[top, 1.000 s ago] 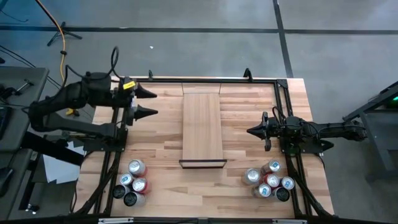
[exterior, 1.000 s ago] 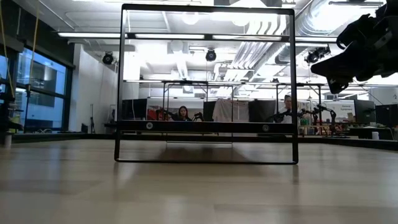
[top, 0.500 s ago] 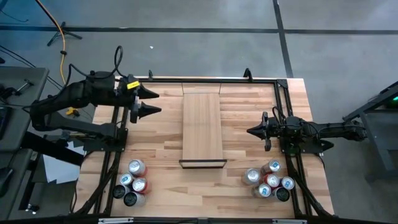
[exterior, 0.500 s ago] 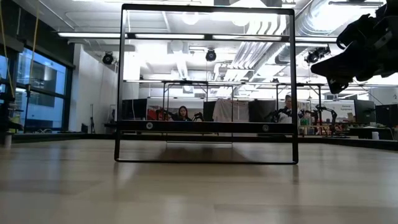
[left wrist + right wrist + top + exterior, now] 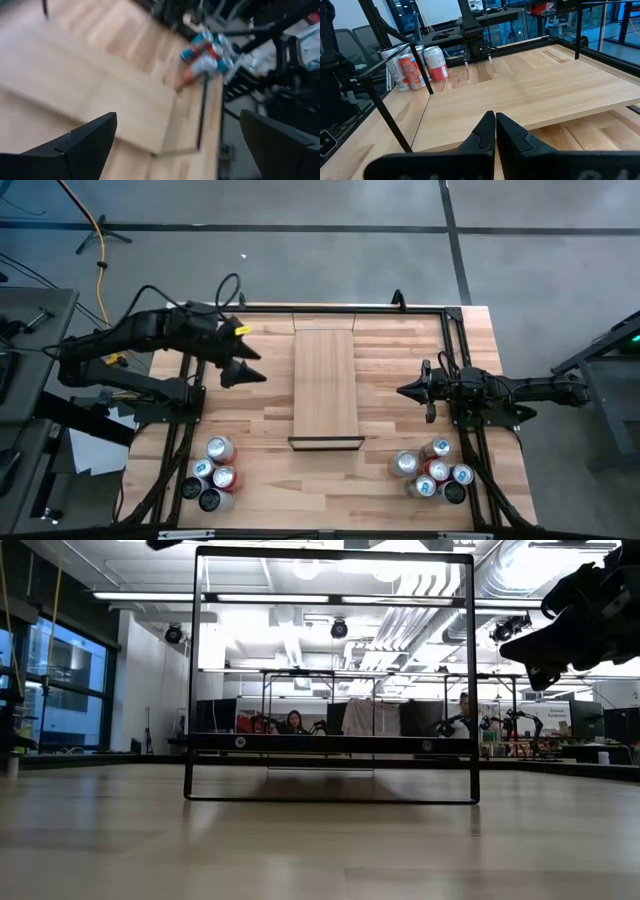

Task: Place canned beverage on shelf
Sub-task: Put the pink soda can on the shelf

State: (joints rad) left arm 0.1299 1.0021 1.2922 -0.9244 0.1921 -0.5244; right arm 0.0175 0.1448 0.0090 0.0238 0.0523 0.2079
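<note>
The tabletop (image 5: 400,365) is made of light butcher-block wood and has a black frame (image 5: 320,308) along its edges. Around it is a grey floor (image 5: 300,240) with an orange cable (image 5: 98,235) lying on it. In the room behind, a person (image 5: 294,722) sits at a desk.

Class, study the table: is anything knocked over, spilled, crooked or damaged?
Nothing stands out. The shelf sits square on the table with nothing on it, and both can clusters stand upright near its front corners. The left hand is open beside the shelf; the right hand is shut.
</note>
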